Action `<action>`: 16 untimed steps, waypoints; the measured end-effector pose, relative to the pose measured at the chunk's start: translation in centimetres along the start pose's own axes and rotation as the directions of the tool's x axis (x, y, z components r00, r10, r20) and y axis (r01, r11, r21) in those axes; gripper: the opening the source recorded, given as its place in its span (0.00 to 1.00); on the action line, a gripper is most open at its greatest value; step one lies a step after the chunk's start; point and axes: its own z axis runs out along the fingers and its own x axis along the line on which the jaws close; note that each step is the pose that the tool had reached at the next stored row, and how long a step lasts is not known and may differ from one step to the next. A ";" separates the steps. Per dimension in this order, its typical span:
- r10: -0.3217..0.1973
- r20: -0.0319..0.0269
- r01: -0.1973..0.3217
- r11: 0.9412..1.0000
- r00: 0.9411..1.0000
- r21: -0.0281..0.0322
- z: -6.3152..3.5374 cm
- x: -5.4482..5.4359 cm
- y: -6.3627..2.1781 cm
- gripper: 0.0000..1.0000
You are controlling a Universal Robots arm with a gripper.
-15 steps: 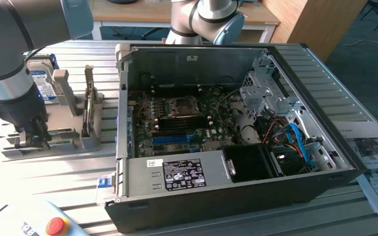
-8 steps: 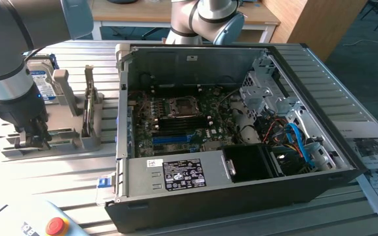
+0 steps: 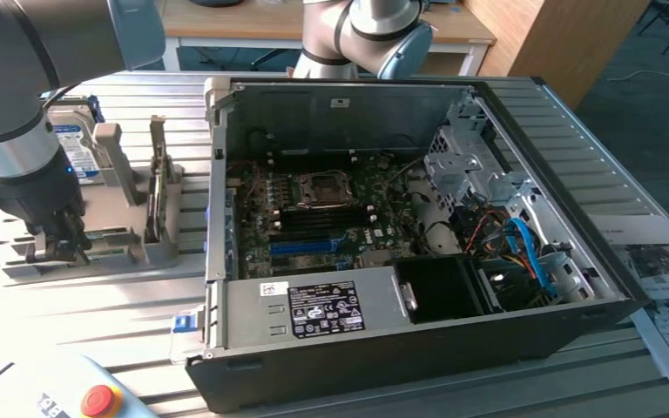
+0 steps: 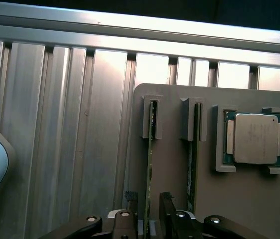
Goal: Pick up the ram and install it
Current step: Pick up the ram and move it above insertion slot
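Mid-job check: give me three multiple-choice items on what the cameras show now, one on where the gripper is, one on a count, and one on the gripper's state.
1. Where is the gripper?
A. over the grey holder
B. inside the computer case
C. over the papers

2. How many ram sticks stand in the holder?
A. one
B. two
C. four

3. The gripper is:
A. shut on the processor
B. shut on the hard drive
C. open, holding nothing

Answers:
1. A: the exterior view shows it hanging over the holder, outside the case.
2. B: the wrist view shows two thin green edges in two slots.
3. C: its fingers stand apart, with one stick's edge between them.
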 end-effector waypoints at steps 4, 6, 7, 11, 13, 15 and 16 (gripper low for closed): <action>0.000 0.000 0.000 1.000 1.000 0.000 0.01 0.0 0.00 0.30; 0.000 0.000 0.000 1.000 1.000 0.000 0.00 0.0 0.00 0.23; 0.000 0.000 0.000 1.000 1.000 0.000 0.00 0.0 0.00 0.23; 0.000 0.000 0.000 1.000 1.000 0.000 0.00 0.0 0.00 0.23; 0.000 0.000 0.000 1.000 1.000 0.000 0.00 0.0 -0.05 0.23; 0.000 0.000 0.000 1.000 1.000 0.000 0.00 0.0 -0.13 0.23; 0.000 0.000 0.000 1.000 1.000 0.000 0.00 0.0 -0.16 0.23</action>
